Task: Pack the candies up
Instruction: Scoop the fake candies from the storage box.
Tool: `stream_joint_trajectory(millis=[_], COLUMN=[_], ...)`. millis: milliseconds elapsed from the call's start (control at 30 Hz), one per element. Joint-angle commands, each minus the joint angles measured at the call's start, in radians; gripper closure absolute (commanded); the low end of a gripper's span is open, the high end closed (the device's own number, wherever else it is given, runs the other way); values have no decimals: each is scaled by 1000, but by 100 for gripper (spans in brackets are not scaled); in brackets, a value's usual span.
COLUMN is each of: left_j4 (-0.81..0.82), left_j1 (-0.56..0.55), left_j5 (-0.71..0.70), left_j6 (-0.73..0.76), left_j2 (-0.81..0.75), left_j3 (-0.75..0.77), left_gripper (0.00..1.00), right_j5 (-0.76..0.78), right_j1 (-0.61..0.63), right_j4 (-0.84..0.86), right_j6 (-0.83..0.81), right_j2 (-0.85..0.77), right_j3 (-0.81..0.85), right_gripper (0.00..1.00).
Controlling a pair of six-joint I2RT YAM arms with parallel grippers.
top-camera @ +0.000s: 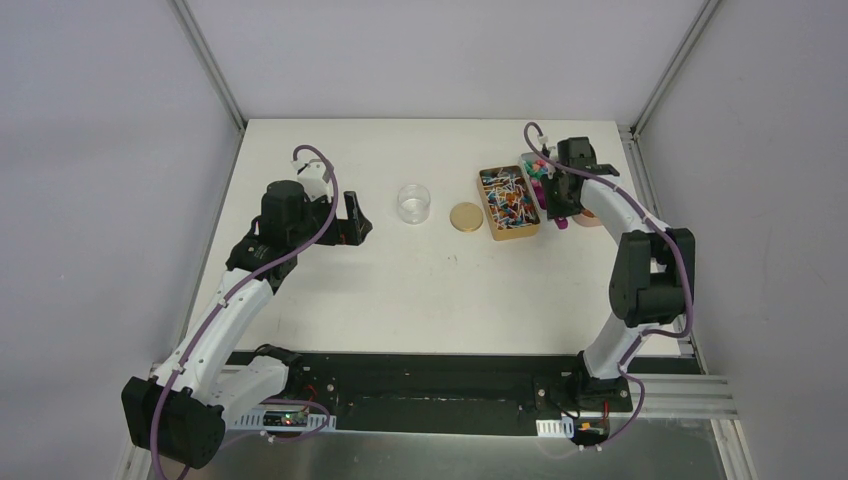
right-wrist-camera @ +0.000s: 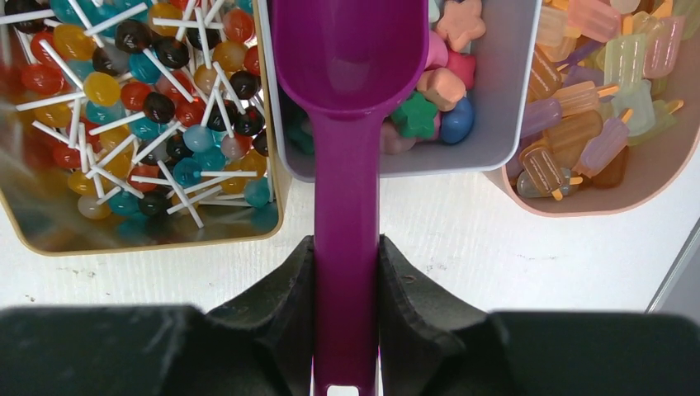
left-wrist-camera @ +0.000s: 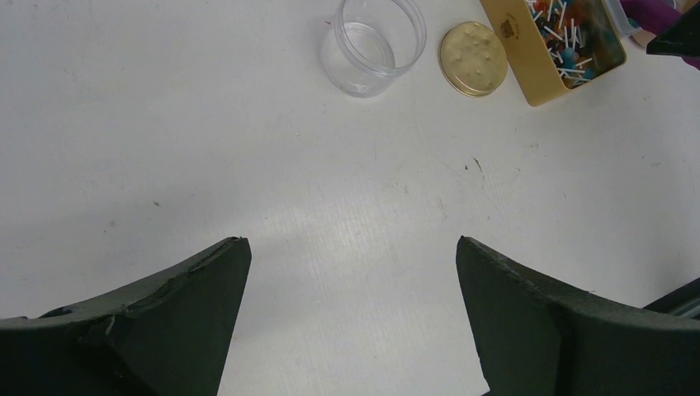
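Glossy purple plastic scoop [right-wrist-camera: 347, 165]. Gold tin [left-wrist-camera: 513, 54], metallic sheen. Beside the tin, a dimpled gold lid [left-wrist-camera: 473, 58] and a clear, smooth plastic jar [left-wrist-camera: 376, 45]. Matt white table [left-wrist-camera: 248, 148], lightly scuffed.

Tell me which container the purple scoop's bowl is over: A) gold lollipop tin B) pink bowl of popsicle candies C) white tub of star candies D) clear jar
C: the right gripper holds the purple scoop with its bowl over the white tub of star candies.

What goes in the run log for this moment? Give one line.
right gripper shut on purple scoop | its bowl over candies in white bin | left gripper open, holding nothing | clear jar empty, gold lid beside it
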Motion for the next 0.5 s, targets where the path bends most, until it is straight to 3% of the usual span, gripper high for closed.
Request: stream_joint_trajectory(millis=[0, 467], left_j4=[8, 8], left_j1=[-9, -9], left_j5=[-6, -4], left_j6=[10, 9], left_j2=[-17, -22], left_j3=[-1, -2], left_gripper=[1, 1], right_j5=[-46, -13], right_j1=[6, 6], right_j4=[75, 135], right_j6=[-20, 23], right_j2=[-46, -152], right_j3=[-44, -158], right_gripper=[100, 100])
